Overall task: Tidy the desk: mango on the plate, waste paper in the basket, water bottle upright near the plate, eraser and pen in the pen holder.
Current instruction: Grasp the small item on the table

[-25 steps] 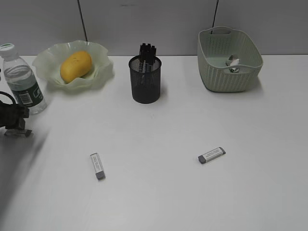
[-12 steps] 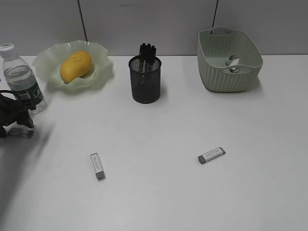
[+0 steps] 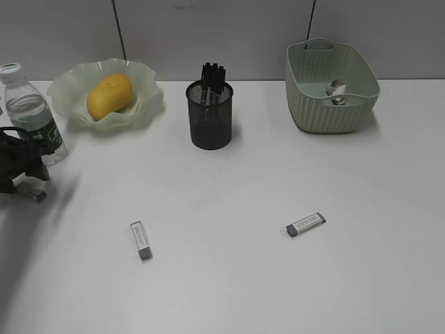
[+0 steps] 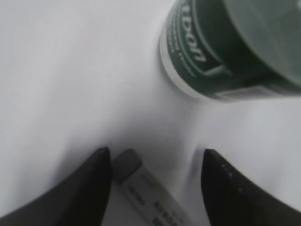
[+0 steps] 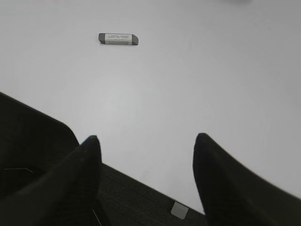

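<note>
The mango [image 3: 109, 96] lies on the green plate [image 3: 147, 99]. The water bottle [image 3: 30, 115] stands upright left of the plate, and its green label [image 4: 207, 56] fills the top of the left wrist view. Pens [image 3: 213, 74] stick out of the black pen holder [image 3: 210, 120]. The waste paper [image 3: 337, 92] is inside the basket [image 3: 332, 104]. Two erasers [image 3: 140, 240] [image 3: 306, 224] lie on the desk. My left gripper [image 3: 30, 188] [image 4: 156, 154] is low in front of the bottle, jaws apart around another eraser [image 4: 146, 188], which lies against the left finger. My right gripper [image 5: 145, 141] is open and empty.
The right wrist view shows the desk's near edge [image 5: 155, 182], with dark floor below it and an eraser [image 5: 118, 38] farther off. White desk surface [image 3: 229, 195] stretches between the two loose erasers. A grey wall runs behind the desk.
My left gripper has shifted slightly beside the bottle and dipped lower toward the desk. The eraser between its jaws has turned on the desk; the bottle, the two loose erasers and other things have stayed in place.
</note>
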Motion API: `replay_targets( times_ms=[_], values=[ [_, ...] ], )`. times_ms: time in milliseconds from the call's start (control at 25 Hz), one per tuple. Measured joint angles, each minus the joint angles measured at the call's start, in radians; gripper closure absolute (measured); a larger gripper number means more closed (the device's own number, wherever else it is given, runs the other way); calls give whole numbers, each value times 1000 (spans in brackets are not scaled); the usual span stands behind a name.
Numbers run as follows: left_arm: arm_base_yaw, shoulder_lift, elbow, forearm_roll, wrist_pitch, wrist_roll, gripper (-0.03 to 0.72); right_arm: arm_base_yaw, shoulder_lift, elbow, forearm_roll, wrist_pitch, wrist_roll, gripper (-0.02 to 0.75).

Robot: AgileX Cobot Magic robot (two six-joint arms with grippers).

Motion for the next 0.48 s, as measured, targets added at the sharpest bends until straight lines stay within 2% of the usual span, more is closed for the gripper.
replay_targets(
  times_ms=[160,480],
  values=[
    [0,4,-6,0,20,3,326,0,0,0,0,0,0,246],
    [0,4,-9,0,51,3,423,0,0,0,-1,-1,0,246]
  ],
)
